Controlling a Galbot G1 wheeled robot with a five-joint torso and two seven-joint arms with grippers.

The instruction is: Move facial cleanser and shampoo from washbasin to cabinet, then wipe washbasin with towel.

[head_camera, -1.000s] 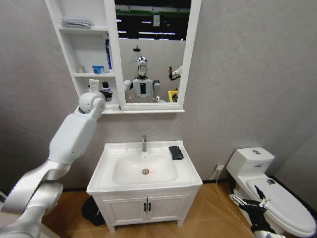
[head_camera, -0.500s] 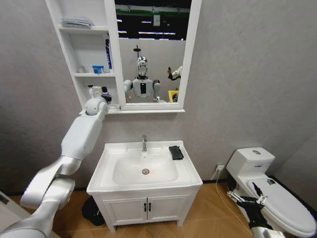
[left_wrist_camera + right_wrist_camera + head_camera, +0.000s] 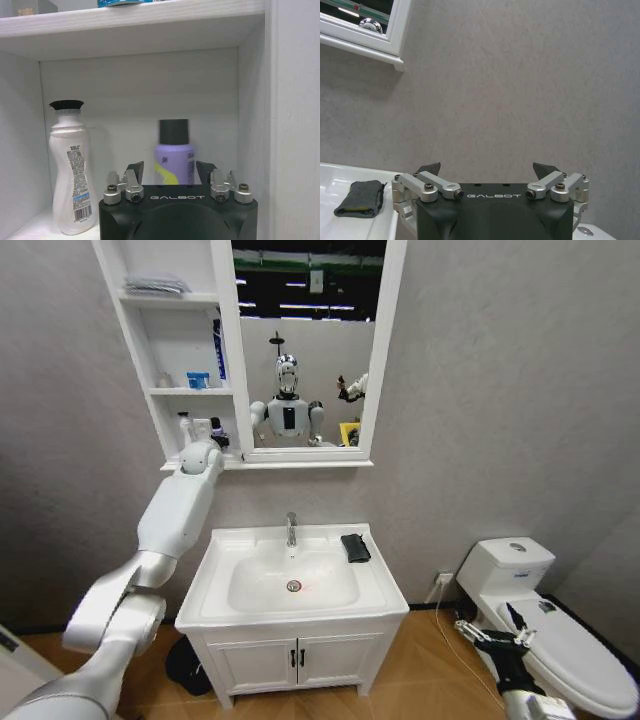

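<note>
Low white vanity (image 3: 292,655) under the basin, two doors, black handles (image 3: 297,658) meeting at the centre seam. White toilet (image 3: 545,625) to my right, lid down, tank against the grey textured wall (image 3: 500,390). A white cable (image 3: 440,625) drops from a wall socket (image 3: 444,579) between vanity and toilet. Dark round object (image 3: 188,668) on the wooden floor (image 3: 425,680) just beside the vanity's left foot, can't tell what it is. On the upper shelves: folded pale cloth (image 3: 155,284) on top, small blue box (image 3: 198,379) and tall blue tube (image 3: 218,348) on the middle one.
</note>
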